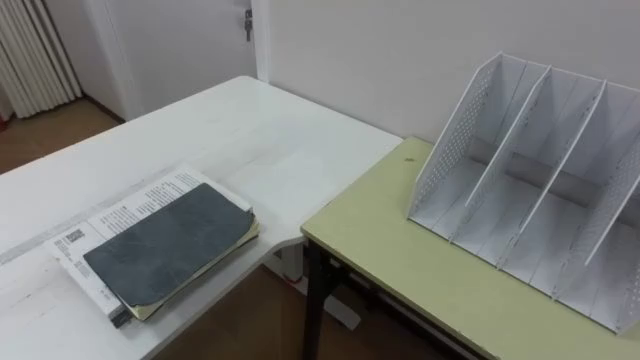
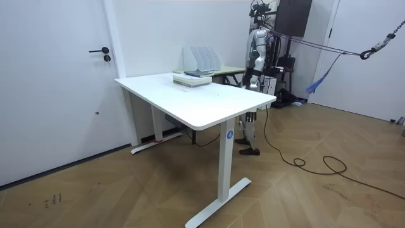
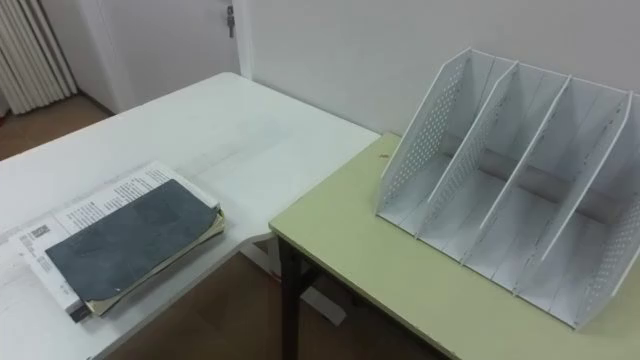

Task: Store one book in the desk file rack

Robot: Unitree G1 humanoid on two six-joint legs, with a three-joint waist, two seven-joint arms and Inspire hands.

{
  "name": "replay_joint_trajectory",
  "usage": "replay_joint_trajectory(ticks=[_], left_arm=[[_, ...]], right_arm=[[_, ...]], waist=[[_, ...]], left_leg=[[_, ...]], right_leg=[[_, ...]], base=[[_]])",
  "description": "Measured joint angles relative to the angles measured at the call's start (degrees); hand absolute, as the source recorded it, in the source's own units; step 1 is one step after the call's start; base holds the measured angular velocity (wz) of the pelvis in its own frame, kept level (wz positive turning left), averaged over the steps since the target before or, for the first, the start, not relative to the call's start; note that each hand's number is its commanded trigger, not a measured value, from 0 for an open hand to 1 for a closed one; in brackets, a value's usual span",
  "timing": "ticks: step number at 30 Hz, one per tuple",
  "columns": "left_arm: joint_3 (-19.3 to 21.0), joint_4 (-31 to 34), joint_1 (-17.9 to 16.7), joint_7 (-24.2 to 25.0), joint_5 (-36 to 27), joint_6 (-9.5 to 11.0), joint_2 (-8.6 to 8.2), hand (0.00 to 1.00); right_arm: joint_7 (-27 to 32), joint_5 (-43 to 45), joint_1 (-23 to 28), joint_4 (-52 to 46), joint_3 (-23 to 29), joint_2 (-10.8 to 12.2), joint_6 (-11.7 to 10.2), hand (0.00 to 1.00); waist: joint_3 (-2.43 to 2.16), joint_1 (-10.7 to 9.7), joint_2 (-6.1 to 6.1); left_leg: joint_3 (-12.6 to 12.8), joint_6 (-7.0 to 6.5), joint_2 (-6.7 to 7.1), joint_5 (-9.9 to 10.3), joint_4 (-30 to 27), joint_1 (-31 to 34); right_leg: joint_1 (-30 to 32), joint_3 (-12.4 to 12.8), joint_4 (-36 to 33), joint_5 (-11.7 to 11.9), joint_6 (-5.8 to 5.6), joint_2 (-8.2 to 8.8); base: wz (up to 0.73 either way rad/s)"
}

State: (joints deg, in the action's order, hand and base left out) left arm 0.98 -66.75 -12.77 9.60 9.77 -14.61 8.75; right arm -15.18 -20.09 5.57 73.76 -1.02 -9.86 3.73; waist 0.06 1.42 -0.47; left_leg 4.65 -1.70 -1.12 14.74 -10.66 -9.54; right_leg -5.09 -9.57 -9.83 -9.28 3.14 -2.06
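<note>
Robot upright at the green desk, grey book lying on the white tabletop

In the room view the robot stands straight at the end of the green desk (image 1: 400,255), beyond the white table (image 1: 250,140). Its near arm hangs down along the body, and the left hand (image 2: 251,81) is low by the hip, too small to tell whether it is open or closed. The file rack (image 1: 530,180) stands on the desk's back edge against the wall. Its slanted dividers part compartments that face the robot, all of them bare inside. The grey book (image 1: 165,245) lies flat atop a white printed book (image 1: 110,215), near the white tabletop's edge closest to the robot and well apart from the rack
</note>
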Motion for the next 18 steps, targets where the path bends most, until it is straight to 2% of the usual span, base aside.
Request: replay_joint_trajectory(ticks=[12, 18], left_arm=[[0.0, -0.08, -0.28, 0.02, 0.04, 0.18, 0.01, 0.0], [0.06, 0.48, -0.48, -0.17, 1.49, 1.94, -0.03, 0.0]], right_arm=[[0.09, 0.22, 0.0, -0.23, -0.09, 0.02, -0.12, 0.0], [0.02, -0.04, 0.11, -0.37, -0.73, 0.01, -1.23, 0.0]], waist=[[0.01, 0.1, -0.02], [0.05, 0.48, -0.05]], left_leg=[[0.02, 0.0, -0.02, 0.0, -0.08, -0.12], [-0.07, 0.0, -0.01, 0.0, -0.05, -0.06]], right_leg=[[-0.14, 0.01, -0.06, 0.0, 0.01, -0.01], [-0.02, 0.32, -0.09, -0.05, 0.03, -0.09]], base=[[0.0], [0.0]])
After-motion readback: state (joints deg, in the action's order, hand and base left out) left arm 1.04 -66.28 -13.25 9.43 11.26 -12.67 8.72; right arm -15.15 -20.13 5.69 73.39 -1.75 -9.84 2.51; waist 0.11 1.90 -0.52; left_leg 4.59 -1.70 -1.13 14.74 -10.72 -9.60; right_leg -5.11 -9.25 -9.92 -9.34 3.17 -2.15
